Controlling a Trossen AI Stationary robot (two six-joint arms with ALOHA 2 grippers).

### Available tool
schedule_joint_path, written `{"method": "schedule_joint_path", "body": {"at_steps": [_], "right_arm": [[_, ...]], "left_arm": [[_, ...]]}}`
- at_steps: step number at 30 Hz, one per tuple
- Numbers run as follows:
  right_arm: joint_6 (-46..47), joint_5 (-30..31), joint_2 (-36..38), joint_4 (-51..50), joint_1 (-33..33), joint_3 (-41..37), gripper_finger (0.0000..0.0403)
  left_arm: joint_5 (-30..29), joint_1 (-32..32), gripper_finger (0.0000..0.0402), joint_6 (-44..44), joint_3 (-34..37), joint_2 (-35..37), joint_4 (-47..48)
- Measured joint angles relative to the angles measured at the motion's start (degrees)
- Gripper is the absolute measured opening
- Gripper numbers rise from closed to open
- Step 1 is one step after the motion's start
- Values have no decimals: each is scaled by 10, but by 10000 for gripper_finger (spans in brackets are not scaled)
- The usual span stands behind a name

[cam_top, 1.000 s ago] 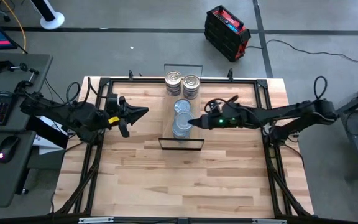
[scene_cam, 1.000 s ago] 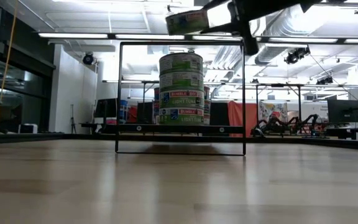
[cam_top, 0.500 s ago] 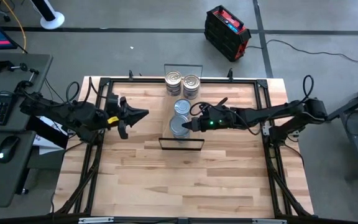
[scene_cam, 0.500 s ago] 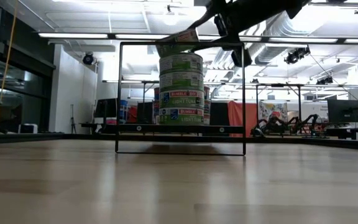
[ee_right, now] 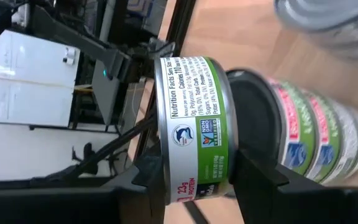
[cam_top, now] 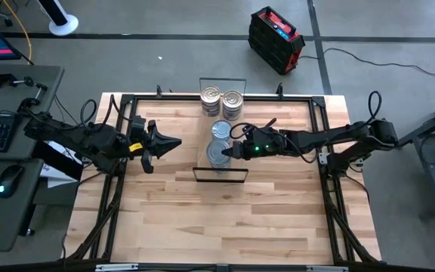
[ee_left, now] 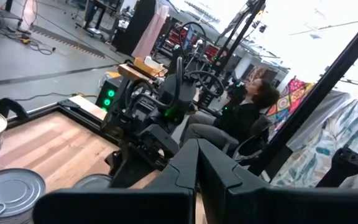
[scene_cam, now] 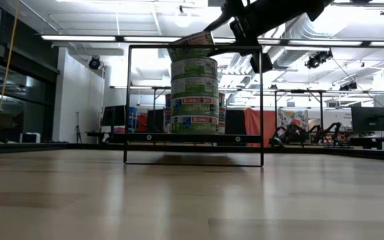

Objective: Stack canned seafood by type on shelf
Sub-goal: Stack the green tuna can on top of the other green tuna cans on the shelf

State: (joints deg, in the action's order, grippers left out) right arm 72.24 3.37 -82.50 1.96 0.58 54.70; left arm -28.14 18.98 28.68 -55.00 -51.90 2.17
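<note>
The right pincer (cam_top: 231, 150), clamped on a tilted tuna tin (ee_right: 194, 127), hangs just above the shelf's (cam_top: 201, 156) four-tin stack (scene_cam: 194, 95); the left pincer (cam_top: 174, 141) waits shut.

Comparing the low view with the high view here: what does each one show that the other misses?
Only the low view shows that the near stack is four tuna tins tall, with green Light Tuna labels, and that the held tin is tilted just above it. Only the high view shows the left gripper, shut and waiting left of the shelf, plus two silver-lidded stacks at the shelf's far end. Both show the right gripper shut on a tin over the near stack.
</note>
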Motion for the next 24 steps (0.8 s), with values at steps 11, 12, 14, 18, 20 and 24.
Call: {"method": "schedule_joint_path", "body": {"at_steps": [11, 12, 14, 18, 20, 24], "right_arm": [[24, -11, 0, -5, 0, 0, 157], [24, -8, 0, -8, 0, 0, 166], [23, -6, 0, -13, 0, 0, 185], [10, -3, 0, -14, 0, 0, 226], [8, -3, 0, -13, 0, 0, 249], [-19, -13, 0, -11, 0, 0, 284]], "left_arm": [[0, 0, 1, -2, 0, 0, 0], [0, 0, 1, -2, 0, 0, 0], [0, 0, 1, -2, 0, 0, 0], [0, 0, 1, -2, 0, 0, 0], [0, 0, 1, -2, 0, 0, 0], [0, 0, 1, -2, 0, 0, 0]]}}
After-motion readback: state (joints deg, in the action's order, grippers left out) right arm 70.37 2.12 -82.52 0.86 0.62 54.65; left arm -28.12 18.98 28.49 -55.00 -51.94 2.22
